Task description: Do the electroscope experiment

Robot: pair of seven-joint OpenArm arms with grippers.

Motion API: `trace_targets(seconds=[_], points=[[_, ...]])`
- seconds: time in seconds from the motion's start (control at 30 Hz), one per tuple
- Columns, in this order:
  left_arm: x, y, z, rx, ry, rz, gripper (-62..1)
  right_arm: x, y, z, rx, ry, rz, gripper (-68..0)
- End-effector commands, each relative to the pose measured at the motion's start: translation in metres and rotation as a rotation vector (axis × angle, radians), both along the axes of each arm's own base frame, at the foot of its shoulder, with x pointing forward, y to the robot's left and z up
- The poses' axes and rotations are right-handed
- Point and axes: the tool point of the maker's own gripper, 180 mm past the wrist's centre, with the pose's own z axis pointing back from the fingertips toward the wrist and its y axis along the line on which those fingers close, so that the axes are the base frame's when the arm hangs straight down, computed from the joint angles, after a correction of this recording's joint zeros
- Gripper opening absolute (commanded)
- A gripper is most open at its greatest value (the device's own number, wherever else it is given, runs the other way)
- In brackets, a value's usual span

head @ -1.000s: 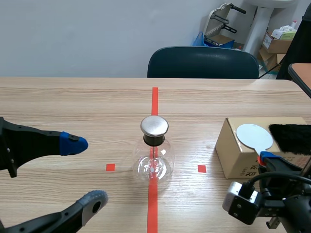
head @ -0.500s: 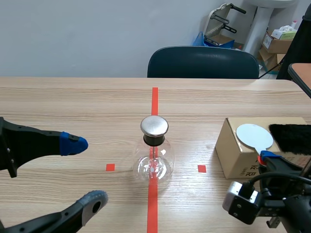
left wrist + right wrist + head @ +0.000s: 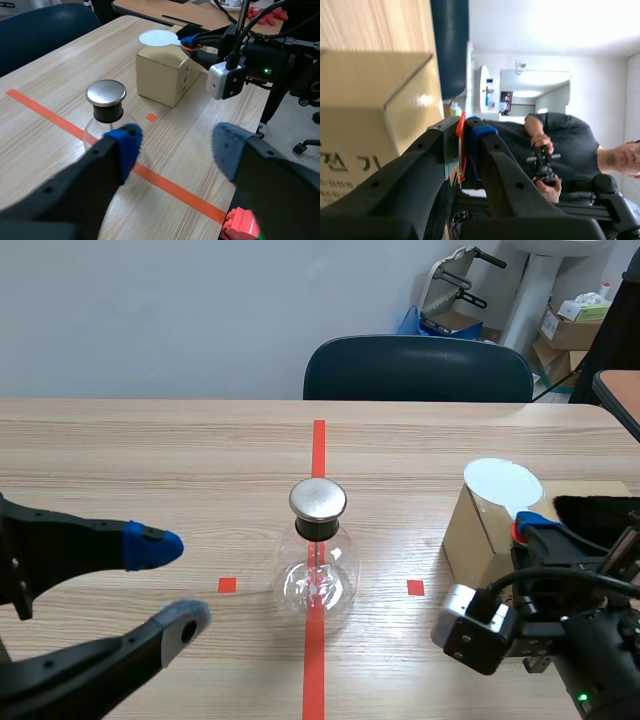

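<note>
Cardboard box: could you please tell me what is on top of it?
A black furry cloth lies on the cardboard box; a white disc is held over its top by the right claw. That arm hides the rest.

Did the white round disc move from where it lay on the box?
Yes. The white disc has lifted off the cardboard box top and shifted left, toward the glass flask, pinched in the right gripper.

- Flask point(image 3: 318, 575): clear glass, topped by a silver cap point(image 3: 318, 499) and a black collar
- Disc point(image 3: 503, 483): white, orange-red at the handle point(image 3: 461, 150)
- Box point(image 3: 478, 545): tan cardboard, printed in black
- Fur point(image 3: 600, 512): black
- Table point(image 3: 150, 460): pale wood grain, marked with orange-red tape point(image 3: 318, 435)
- Left gripper point(image 3: 172, 583): black, one pad point(image 3: 150, 545) blue, the other grey
</note>
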Motion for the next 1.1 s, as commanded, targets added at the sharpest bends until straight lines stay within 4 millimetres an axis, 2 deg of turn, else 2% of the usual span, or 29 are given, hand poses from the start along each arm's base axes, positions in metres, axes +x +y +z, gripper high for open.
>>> trace_targets(seconds=[0.0,0.1,0.37,0.8,1.07], points=[[-0.002,-0.006,0.010,-0.031,-0.016,-0.017,-42.2,0.005,0.001,0.013,-0.008,-0.052,0.008,-66.6],[-0.003,-0.005,0.007,-0.011,-0.011,-0.031,-60.1,0.003,0.011,0.016,-0.004,-0.075,0.029,-66.6],[0.010,0.005,0.001,0.038,-0.038,0.031,-59.7,-0.004,0.031,0.025,0.003,-0.134,0.068,-66.6],[0.031,0.012,-0.044,0.094,-0.007,0.092,-59.7,-0.004,0.060,0.031,0.013,-0.166,0.130,-66.6],[0.052,0.020,-0.066,0.122,0.006,0.161,-59.7,-0.006,0.062,0.024,-0.012,-0.136,0.124,-66.6]])
